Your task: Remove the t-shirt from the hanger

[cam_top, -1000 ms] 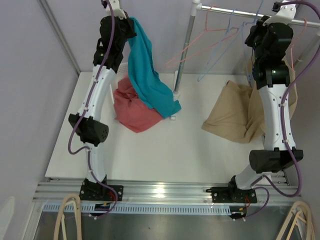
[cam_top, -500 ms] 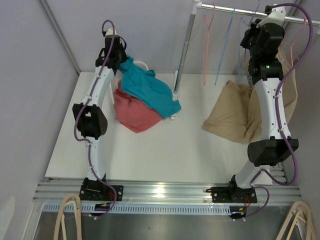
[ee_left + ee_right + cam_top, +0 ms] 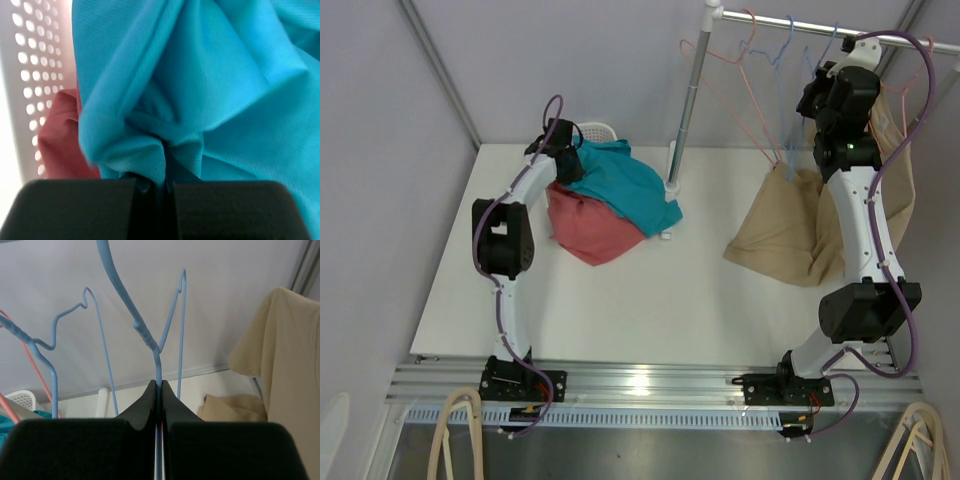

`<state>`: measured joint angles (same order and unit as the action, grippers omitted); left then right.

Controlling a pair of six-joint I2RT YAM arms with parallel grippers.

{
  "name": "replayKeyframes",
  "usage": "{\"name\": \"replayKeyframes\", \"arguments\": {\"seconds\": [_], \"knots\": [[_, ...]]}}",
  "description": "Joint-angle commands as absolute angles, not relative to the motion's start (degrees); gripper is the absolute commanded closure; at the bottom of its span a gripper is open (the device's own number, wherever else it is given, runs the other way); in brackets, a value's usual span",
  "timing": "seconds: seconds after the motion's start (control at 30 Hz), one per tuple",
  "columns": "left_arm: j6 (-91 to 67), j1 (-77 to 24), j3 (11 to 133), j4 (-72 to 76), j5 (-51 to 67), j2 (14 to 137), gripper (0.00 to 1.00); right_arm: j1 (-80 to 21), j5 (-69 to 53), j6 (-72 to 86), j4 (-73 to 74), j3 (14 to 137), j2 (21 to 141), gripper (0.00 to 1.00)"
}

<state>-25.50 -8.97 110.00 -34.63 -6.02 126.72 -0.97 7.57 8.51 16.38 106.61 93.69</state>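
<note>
The teal t-shirt (image 3: 623, 184) lies off any hanger, draped over a red garment (image 3: 584, 228) at the table's back left. My left gripper (image 3: 563, 151) is shut on a fold of it; in the left wrist view the teal cloth (image 3: 210, 85) bunches between the closed fingers of that gripper (image 3: 162, 182). My right gripper (image 3: 817, 95) is up by the rail and shut on the neck of a bare blue wire hanger (image 3: 150, 340). In the right wrist view the gripper (image 3: 159, 386) pinches the wire.
A rail (image 3: 800, 22) on a metal pole (image 3: 688, 100) carries blue hangers (image 3: 782, 100) and pink hangers (image 3: 730, 80). A tan shirt (image 3: 898, 150) hangs at the right, and another tan garment (image 3: 788, 228) lies on the table. A white perforated basket (image 3: 598, 128) stands behind the pile.
My left arm has come down from high up and lowered the teal t-shirt onto the red garment. The right gripper stays near the rail; the hangers have swung.
</note>
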Motion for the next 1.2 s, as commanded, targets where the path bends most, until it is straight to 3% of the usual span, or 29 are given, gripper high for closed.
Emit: {"name": "replayKeyframes", "arguments": {"seconds": [0.0,0.03,0.07,0.1,0.13,0.2,0.27,0.67,0.97,1.17], "knots": [[-26.28,-8.7,109.52,-33.75,-1.32,120.85,0.99,-0.79,6.77,9.32,15.03,106.96,91.23,1.0],[-26.11,-8.7,109.6,-33.49,-0.97,120.76,0.95,-0.79,6.77,9.23,15.03,107.22,91.23,0.96],[-25.76,-8.7,109.86,-33.49,-0.97,120.85,0.71,-0.79,6.77,9.14,15.29,107.66,91.23,0.91],[-25.49,-8.7,110.12,-33.66,-0.97,120.85,0.6,-0.7,7.03,8.97,15.9,108.71,91.32,0.76],[-25.23,-8.7,110.82,-33.58,-0.44,120.85,0.39,-0.7,7.38,9.05,16.26,109.33,91.41,0.69],[-24.26,-8.7,111.88,-33.31,1.21,120.41,0.19,-0.79,7.82,8.79,16.79,110.04,91.32,0.53],[-23.39,-8.79,114.25,-33.31,1.93,119.89,0.01,-0.79,8.43,8.79,17.14,110.83,91.06,0.47],[-18.72,-13.35,112.06,-30.84,-3.95,105.83,0.01,-0.7,15.11,8.26,25.22,113.56,86.14,0.1],[-22.32,-20.73,108.99,-40.78,-5.88,105.29,0.0,-0.79,18.63,10.11,30.41,109.69,79.72,0.01],[-23.46,-27.68,102.06,-41.14,-10.8,104.33,0.0,-0.79,23.46,10.28,35.06,109.95,77.0,0.0]]}}
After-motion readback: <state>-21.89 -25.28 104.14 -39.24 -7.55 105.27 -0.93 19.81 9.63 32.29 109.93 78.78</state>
